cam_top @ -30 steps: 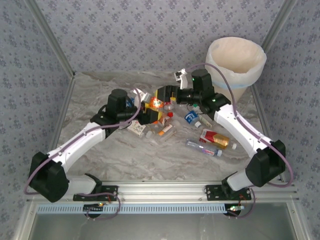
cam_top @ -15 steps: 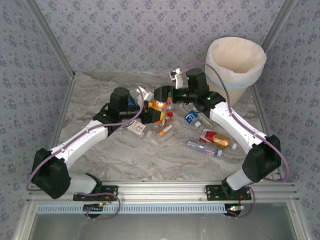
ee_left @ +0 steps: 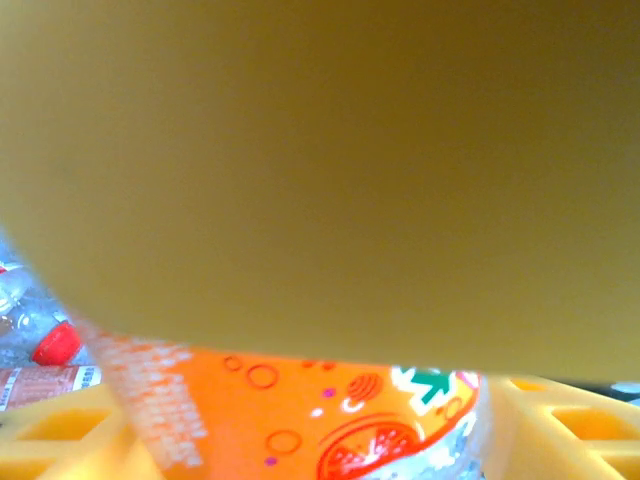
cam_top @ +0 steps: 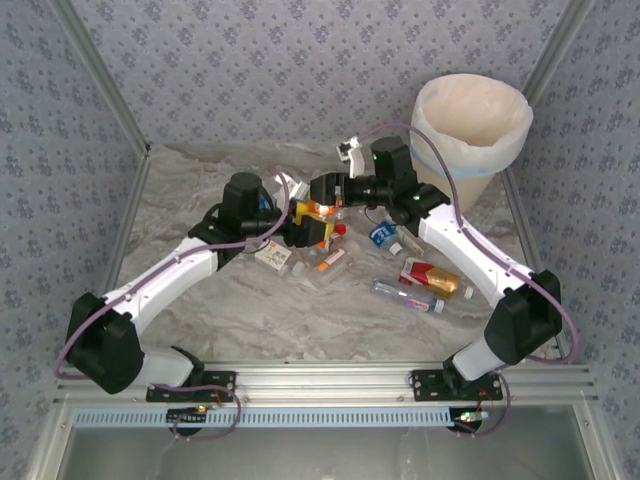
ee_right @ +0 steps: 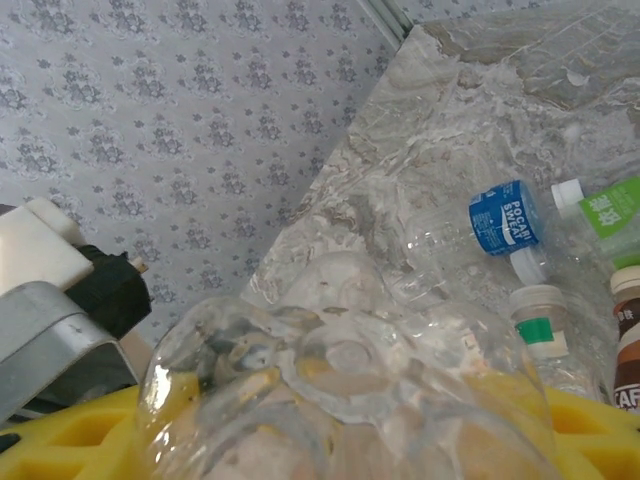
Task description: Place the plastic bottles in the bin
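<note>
Top external: both arms angle inward to frame centre, right claw [cam_top: 319, 200] pinching an orange-labelled bottle [cam_top: 306, 209], left claw [cam_top: 312, 224] of indeterminable state, bin [cam_top: 470, 160] upper right, bare table [cam_top: 300, 320] below.

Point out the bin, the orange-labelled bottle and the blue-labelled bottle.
bin [cam_top: 488, 150], top external view, on its outer wall.
orange-labelled bottle [ee_left: 300, 420], left wrist view, on its label.
blue-labelled bottle [ee_right: 503, 219], right wrist view, on its label.

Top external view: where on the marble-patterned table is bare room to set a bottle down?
Free: the near strip of the grey marble-patterned table between the loose plastic bottles and the aluminium rail; also the far-left corner. Crowded: the centre, around the orange-labelled clear plastic bottle, and rightward toward the round cream-white bin.
</note>
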### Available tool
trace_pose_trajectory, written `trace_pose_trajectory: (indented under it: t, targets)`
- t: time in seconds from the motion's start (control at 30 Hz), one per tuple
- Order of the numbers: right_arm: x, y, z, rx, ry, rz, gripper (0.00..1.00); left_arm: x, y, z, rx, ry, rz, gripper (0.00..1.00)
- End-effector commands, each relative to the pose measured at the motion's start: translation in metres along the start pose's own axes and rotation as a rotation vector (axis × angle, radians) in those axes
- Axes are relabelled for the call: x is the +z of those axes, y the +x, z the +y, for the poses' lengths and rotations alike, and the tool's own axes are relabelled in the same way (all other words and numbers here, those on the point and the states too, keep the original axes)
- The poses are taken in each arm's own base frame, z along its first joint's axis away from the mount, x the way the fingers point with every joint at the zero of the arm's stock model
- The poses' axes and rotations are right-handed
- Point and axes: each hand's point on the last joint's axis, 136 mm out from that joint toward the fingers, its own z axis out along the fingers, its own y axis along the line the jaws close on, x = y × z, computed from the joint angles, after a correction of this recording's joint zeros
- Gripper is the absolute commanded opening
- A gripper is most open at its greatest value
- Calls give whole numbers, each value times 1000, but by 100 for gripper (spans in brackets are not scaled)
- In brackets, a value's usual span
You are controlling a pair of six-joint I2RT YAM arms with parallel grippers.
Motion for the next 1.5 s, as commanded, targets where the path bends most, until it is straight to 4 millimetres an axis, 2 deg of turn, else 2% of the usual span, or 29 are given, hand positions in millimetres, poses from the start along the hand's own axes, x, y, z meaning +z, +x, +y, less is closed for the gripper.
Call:
trace_pose_trajectory:
  t: [0.0,0.2,0.3,0.37,0.47,0.6,0.8,0.93,1.07,1.2,1.3,1.47]
  targets:
    - [-13,-7,-1,-23,26,-35,53,-5,-19,-12,41,17,-51,82]
    - [-27,-19,-10,-29,66,-72,52,-16,-17,-13,41,-7,-90,93]
    - [-44,-34,-17,-45,121,-112,52,-26,-19,-9,42,-55,-123,100]
    - [-62,-50,-22,-70,171,-148,53,-35,-20,1,35,-136,-156,100]
    - [-99,-82,-33,-139,309,-224,52,-53,-20,31,-11,-331,-234,100]
    - [-152,-133,-37,-233,443,-352,52,-82,-9,67,-71,-577,-292,99]
    - [-219,-199,-52,-349,686,-566,52,-112,11,94,-143,-763,-319,99]
    - [-254,-231,-66,-405,837,-679,52,-124,23,106,-204,-822,-333,100]
    - [-277,-247,-98,-386,966,-712,53,-132,34,116,-266,-855,-351,100]
    - [-285,-252,-138,-352,1078,-673,53,-138,43,124,-319,-877,-359,100]
    - [-289,-249,-173,-339,1188,-613,54,-144,48,129,-348,-902,-367,99]
    - [-289,-234,-241,-363,1409,-455,56,-160,62,141,-408,-1005,-370,99]
